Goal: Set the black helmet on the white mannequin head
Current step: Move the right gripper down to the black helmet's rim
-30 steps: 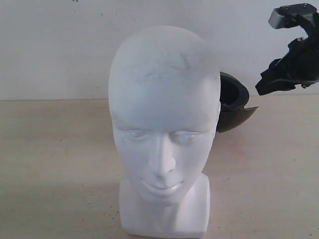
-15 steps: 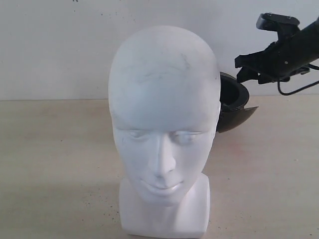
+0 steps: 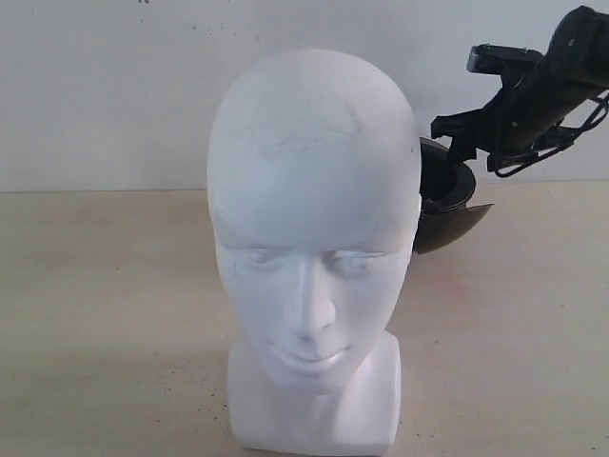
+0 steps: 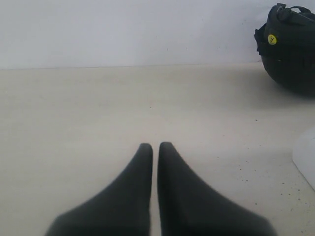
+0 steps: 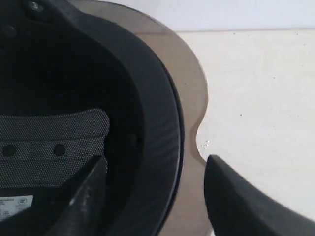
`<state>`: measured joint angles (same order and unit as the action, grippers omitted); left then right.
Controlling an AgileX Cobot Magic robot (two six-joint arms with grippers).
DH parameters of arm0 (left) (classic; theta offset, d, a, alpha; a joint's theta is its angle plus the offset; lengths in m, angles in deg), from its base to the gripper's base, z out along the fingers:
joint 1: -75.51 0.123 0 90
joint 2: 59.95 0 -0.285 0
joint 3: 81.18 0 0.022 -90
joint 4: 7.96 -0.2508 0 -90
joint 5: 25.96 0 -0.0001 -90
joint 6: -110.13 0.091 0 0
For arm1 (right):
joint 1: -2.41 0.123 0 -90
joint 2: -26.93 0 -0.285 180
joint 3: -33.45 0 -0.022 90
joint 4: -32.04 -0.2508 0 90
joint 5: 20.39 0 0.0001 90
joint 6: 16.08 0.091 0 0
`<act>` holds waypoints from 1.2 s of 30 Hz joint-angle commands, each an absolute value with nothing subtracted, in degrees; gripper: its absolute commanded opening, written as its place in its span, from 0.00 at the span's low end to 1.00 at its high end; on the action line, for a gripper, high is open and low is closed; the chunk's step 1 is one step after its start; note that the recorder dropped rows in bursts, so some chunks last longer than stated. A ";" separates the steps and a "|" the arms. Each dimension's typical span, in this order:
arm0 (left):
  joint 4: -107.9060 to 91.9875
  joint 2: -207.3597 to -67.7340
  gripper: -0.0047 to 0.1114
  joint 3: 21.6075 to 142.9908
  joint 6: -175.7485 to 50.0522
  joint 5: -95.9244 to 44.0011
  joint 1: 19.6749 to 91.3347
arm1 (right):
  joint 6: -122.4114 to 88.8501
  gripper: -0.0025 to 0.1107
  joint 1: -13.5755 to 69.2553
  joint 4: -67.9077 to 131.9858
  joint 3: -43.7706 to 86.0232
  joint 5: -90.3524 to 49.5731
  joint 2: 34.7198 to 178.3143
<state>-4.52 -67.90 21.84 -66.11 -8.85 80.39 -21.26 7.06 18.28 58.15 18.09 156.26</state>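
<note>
White and upright, the white mannequin head (image 3: 309, 248) stands at the front of the beige table (image 3: 105, 286), facing the exterior camera. The black helmet (image 3: 442, 190) lies behind it on the right of that view, opening upward and partly hidden by the head. The right gripper (image 5: 155, 164) hangs over the helmet with jaws spread wide, one finger inside the shell, the other outside above the smoky visor (image 5: 189, 98), the rim (image 5: 162, 147) between them unclamped. The left gripper (image 4: 155, 147) sits low over bare table, jaws pressed together on nothing, well apart from the helmet.
</note>
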 commanded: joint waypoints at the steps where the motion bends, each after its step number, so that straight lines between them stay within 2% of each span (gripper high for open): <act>1: -3.96 -67.73 0.08 21.61 -66.62 -8.78 80.58 | -20.66 0.53 6.98 18.43 58.66 19.97 157.79; 12: -3.96 -67.73 0.08 21.61 -66.62 -8.78 80.58 | -19.52 0.52 7.09 15.79 58.66 20.28 160.34; 14: -3.96 -67.73 0.08 21.61 -66.62 -8.78 80.58 | -18.83 0.46 7.09 15.79 58.66 20.16 160.34; 19: -3.96 -67.73 0.08 21.61 -66.62 -8.78 80.58 | -19.05 0.24 7.09 15.79 58.66 19.79 160.34; 26: -3.96 -67.73 0.08 21.61 -66.62 -8.78 80.58 | -18.92 0.02 7.09 15.79 58.66 19.68 160.34; 36: -3.96 -67.73 0.08 21.61 -66.62 -8.78 80.58 | -17.47 0.02 6.97 17.82 58.66 19.79 159.97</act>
